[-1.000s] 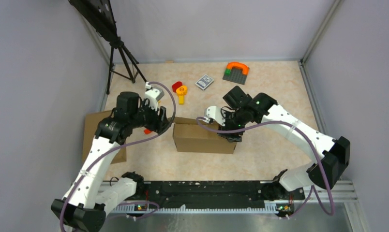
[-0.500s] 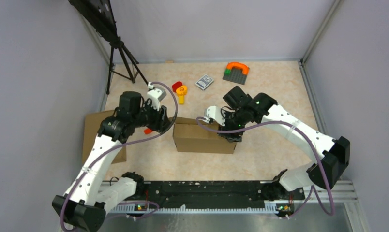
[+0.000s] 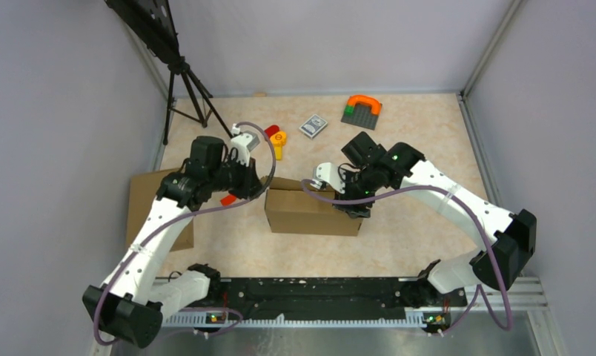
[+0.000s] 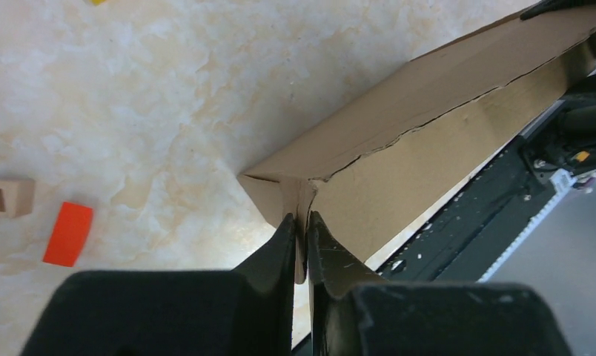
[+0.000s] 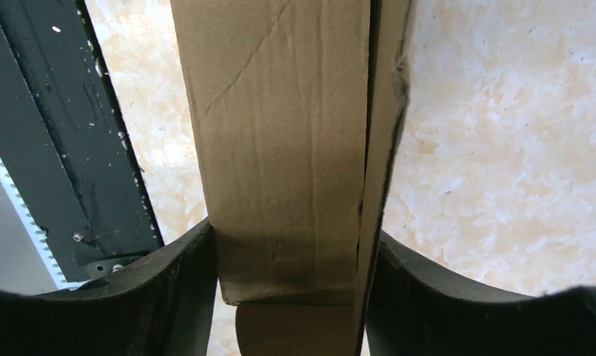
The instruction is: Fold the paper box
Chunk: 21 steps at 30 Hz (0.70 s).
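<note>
The box (image 3: pixel 304 215) was clamped endwise by the right gripper (image 5: pixel 291 236), its corner flap (image 4: pixel 298 194) pinched by the left gripper (image 4: pixel 300 236); the flap could be torn if tugged.

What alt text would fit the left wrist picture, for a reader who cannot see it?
The left hand pinches a thin flap at the corner of the brown paper box, which stretches toward the upper right. It is held above a pale marbled table, with an orange block and a wooden letter block at the left.
</note>
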Available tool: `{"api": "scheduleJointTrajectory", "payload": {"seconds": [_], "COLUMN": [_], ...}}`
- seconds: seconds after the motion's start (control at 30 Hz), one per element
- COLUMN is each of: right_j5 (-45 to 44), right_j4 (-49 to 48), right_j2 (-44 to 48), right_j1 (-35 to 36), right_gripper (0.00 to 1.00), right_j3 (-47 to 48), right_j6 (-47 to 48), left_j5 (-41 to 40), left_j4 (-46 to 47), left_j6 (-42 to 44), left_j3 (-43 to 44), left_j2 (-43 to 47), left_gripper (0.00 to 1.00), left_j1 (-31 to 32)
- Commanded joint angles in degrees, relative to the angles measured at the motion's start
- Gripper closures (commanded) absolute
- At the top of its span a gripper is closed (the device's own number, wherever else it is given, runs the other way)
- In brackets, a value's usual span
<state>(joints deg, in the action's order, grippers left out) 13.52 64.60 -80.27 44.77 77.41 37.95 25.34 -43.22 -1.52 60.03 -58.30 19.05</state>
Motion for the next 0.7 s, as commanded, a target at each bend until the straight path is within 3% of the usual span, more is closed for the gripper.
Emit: {"api": "scheduleJointTrajectory", "payload": {"seconds": [0.0, 0.17, 0.3, 0.67], "right_j5": [2.2, 2.0, 2.0, 2.2], "right_j4": [0.2, 0.2, 0.0, -0.1], "right_j2": [0.5, 0.6, 0.5, 0.0], "right_j1": [0.7, 0.7, 0.7, 0.7], "right_gripper": [0.43, 0.43, 0.43, 0.43], "right_j3": [1.3, 1.2, 1.0, 1.0], "right_j6": [1.1, 1.0, 0.9, 0.6], "left_j5": [2.4, 0.9, 4.3, 5.4], "left_j4": [-1.6, -3.9, -4.1, -4.5], "left_j6": [-5.9, -11.1, -15.0, -19.0], "left_j3": [4.4, 6.4, 6.6, 3.2], "left_j2": [-2.7, -3.9, -4.6, -4.0], "left_gripper": [0.91, 0.91, 0.91, 0.89], "left_j1": [0.2, 0.2, 0.2, 0.1]}}
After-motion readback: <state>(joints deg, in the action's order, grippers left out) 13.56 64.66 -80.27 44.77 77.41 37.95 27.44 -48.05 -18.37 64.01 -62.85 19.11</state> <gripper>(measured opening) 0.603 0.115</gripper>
